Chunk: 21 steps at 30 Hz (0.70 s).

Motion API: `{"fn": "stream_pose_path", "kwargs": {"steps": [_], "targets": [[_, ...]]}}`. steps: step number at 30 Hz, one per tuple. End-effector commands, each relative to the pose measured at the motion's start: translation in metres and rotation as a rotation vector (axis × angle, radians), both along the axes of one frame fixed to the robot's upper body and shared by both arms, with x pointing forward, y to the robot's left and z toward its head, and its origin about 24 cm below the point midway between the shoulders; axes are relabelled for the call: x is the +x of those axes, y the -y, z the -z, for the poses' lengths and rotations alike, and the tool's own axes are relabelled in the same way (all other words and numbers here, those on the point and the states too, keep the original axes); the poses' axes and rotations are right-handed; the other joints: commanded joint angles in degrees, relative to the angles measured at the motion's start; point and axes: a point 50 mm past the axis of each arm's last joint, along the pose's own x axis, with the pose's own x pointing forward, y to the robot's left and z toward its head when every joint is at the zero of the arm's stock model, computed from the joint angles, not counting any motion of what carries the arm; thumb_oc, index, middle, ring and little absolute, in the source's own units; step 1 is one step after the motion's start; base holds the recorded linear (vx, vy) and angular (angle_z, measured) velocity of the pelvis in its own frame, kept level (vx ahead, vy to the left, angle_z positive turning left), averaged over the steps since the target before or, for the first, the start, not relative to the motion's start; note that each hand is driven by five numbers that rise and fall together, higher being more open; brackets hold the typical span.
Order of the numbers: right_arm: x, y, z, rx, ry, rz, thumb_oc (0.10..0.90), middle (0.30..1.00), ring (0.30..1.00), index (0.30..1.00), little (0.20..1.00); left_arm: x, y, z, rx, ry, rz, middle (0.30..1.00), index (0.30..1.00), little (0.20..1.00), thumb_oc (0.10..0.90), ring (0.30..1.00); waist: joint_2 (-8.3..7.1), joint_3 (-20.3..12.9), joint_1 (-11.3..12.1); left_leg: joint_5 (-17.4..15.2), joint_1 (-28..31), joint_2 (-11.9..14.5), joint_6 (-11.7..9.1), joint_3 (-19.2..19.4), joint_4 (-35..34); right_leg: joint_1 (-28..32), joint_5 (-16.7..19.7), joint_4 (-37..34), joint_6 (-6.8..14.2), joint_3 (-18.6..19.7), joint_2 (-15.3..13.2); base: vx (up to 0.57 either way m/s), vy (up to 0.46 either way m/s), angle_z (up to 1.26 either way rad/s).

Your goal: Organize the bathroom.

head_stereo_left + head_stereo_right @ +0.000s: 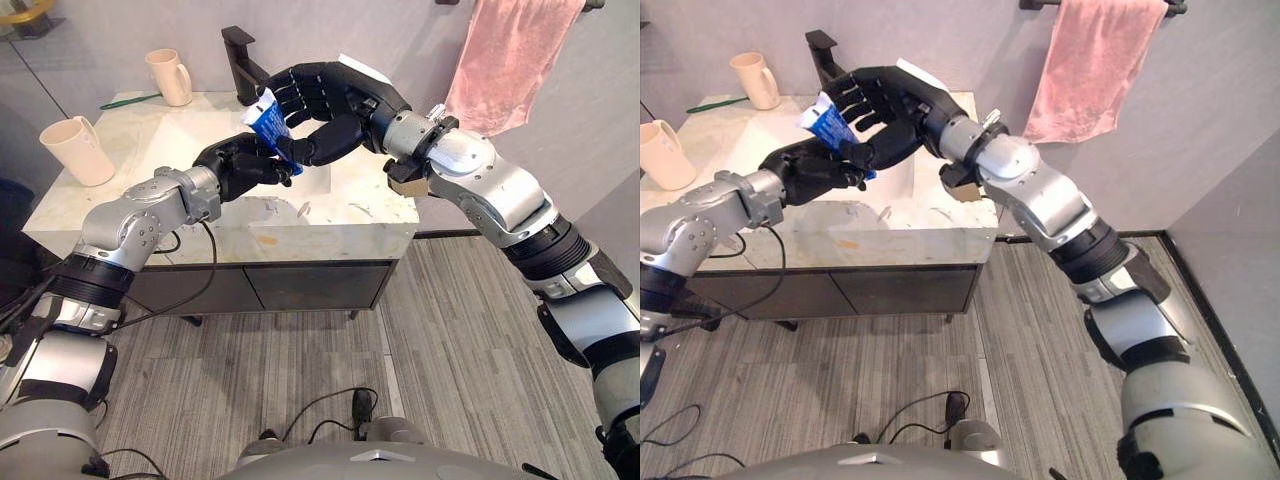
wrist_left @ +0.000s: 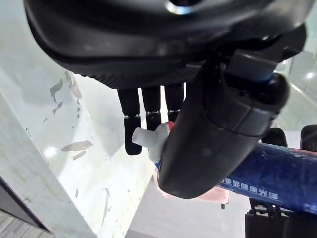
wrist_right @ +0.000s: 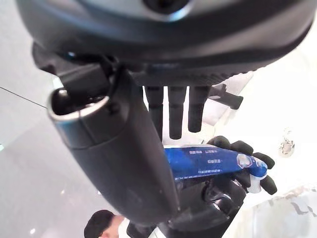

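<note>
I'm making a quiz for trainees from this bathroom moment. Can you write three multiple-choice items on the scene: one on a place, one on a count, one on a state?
1. Where does the pink towel hang?
A. On the wall to the right of the counter
B. Over the tap
C. On the floor

2. How many cream mugs stand on the counter?
A. One
B. Two
C. Four

3. What is the state of the blue tube?
A. Lying in the basin
B. Standing in a mug
C. Held in the air between both hands

Answers:
1 A: the towel drapes from a bar on the wall, right of the counter.
2 B: one mug stands near the left edge, another mug at the back.
3 C: the left hand grips the tube's lower end and the right hand closes round its upper part, above the counter.
</note>
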Motion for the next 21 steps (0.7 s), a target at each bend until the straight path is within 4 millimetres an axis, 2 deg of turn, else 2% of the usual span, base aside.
{"fn": "stream_pose_path", "kwargs": {"steps": [1,13,14,15,21], "targets": [[-0.0073,-0.0222,-0.0585,0.075,0.22,-0.052,0.4,0.3,0.3,0.3,0.3,0.0016,0.0026,-0.0568,-0.071,0.238,0.032,0.3,0.3,0.3,0.4,0.3,0.94,-9.88,0.94,1.86,-1.85,1.34,3.02,-0.52,2.52,1.83,-6.69,-0.47,4.16,2.55,-2.52,0.0,0.0,0.0],[-0.0062,-0.0235,-0.0591,0.081,0.217,-0.05,0.4,0.3,0.3,0.3,0.3,0.0018,0.0038,-0.0555,-0.077,0.234,0.031,0.3,0.3,0.3,0.4,0.3,1.02,-9.94,0.95,1.69,-2.07,1.31,3.07,-0.65,2.77,1.73,-6.74,-0.47,4.13,2.68,-2.61,0.0,0.0,0.0],[-0.0061,-0.0242,-0.0584,0.082,0.216,-0.047,0.4,0.3,0.3,0.3,0.3,0.0022,0.0037,-0.0556,-0.071,0.233,0.022,0.338,0.338,0.338,0.425,0.338,1.04,-9.85,0.98,1.66,-2.06,1.31,3.08,-0.65,2.83,1.8,-6.73,-0.47,4.14,2.65,-2.64,0.0,0.0,0.0],[-0.0058,-0.0248,-0.0585,0.085,0.214,-0.046,0.4,0.3,0.3,0.3,0.3,0.0032,0.0026,-0.0557,-0.068,0.236,0.008,0.9,0.9,0.9,0.8,0.9,1.0,-9.82,1.0,1.67,-2.05,1.31,3.07,-0.63,2.86,1.89,-6.76,-0.47,4.16,2.62,-2.66,0.0,0.0,0.0],[-0.0047,-0.0242,-0.0581,0.093,0.212,-0.03,0.4,0.3,0.3,0.3,0.3,0.0035,-0.0035,-0.0525,-0.066,0.224,-0.037,0.9,0.9,0.9,0.8,0.9,0.9,-9.85,1.32,1.64,-2.06,1.36,3.11,-0.66,2.88,1.89,-6.77,-0.47,4.14,2.35,-2.75,0.0,0.0,0.0]]}}
